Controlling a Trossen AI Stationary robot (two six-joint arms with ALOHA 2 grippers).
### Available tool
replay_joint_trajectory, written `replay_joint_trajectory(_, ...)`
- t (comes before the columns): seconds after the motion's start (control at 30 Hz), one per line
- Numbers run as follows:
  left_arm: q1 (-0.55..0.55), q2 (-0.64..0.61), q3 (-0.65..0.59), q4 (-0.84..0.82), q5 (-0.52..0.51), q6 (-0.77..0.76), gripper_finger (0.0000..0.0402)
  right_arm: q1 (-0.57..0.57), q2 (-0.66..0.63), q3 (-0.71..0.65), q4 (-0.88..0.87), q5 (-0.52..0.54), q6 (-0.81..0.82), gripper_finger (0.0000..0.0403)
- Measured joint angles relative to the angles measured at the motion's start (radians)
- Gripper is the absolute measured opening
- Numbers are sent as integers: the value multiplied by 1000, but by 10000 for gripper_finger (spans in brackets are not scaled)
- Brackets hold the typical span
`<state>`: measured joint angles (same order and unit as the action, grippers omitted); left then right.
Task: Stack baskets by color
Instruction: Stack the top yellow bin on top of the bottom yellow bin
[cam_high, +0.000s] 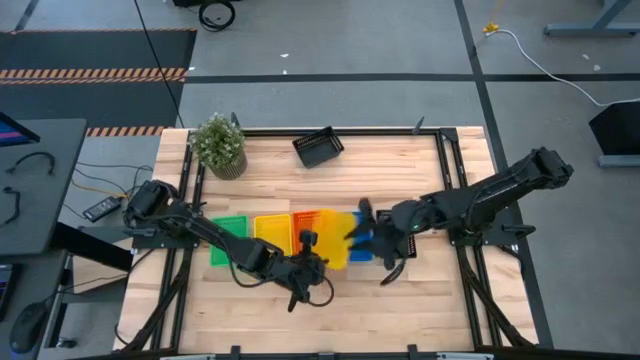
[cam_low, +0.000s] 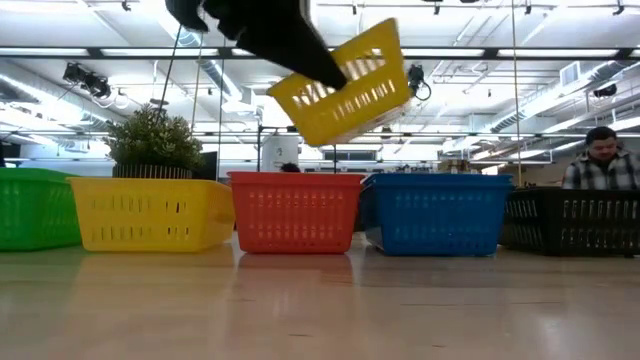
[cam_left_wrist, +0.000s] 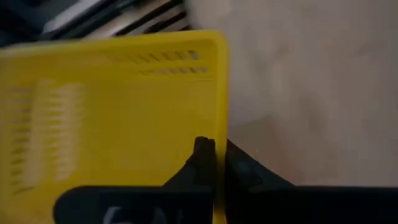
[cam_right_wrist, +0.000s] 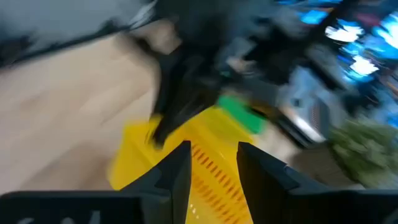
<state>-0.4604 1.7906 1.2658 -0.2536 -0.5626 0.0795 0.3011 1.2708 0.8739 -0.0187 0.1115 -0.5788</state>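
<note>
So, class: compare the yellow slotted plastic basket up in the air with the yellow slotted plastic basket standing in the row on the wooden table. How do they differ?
The raised yellow basket hangs clear of the table; the yellow basket in the row rests on it.
The raised basket is tilted; the row basket sits level.
The left gripper is shut on the raised basket's rim; nothing holds the row basket.
Both share colour, shape and slotted sides.

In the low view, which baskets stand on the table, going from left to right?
green basket → yellow basket → orange basket → blue basket → black basket. A second yellow basket is lifted in the air above them.
</note>
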Motion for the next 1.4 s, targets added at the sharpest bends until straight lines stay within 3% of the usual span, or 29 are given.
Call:
replay_joint_trajectory(0.1,-29,-9,19,-96,-130,-63,11,5,-18,-1,35,35,142,137)
replay_joint_trajectory(0.3,-82,-26,169,-523,-264,-312,10,34,-11,-38,70,5,248,128)
replay_joint_trajectory(0.43,-110,-29,250,-807,-236,-548,10,63,-1,-121,200,60,315,125)
replay_joint_trajectory(0.6,-167,-33,207,-1008,-181,-851,10,107,11,-238,393,107,351,125)
replay_joint_trajectory(0.77,-227,-40,103,-966,-154,-1001,10,134,18,-329,601,135,351,125)
replay_joint_trajectory(0.93,-230,-71,-2,-852,-158,-1039,10,136,18,-366,699,134,360,125)
replay_joint_trajectory(1.13,-203,-162,-144,-580,-111,-868,10,137,18,-366,703,131,396,125)
replay_joint_trajectory(1.27,-160,-197,-243,-421,6,-733,10,138,18,-366,708,131,404,125)
replay_joint_trajectory(1.4,-121,-202,-314,-351,99,-696,10,138,18,-366,716,131,404,125)
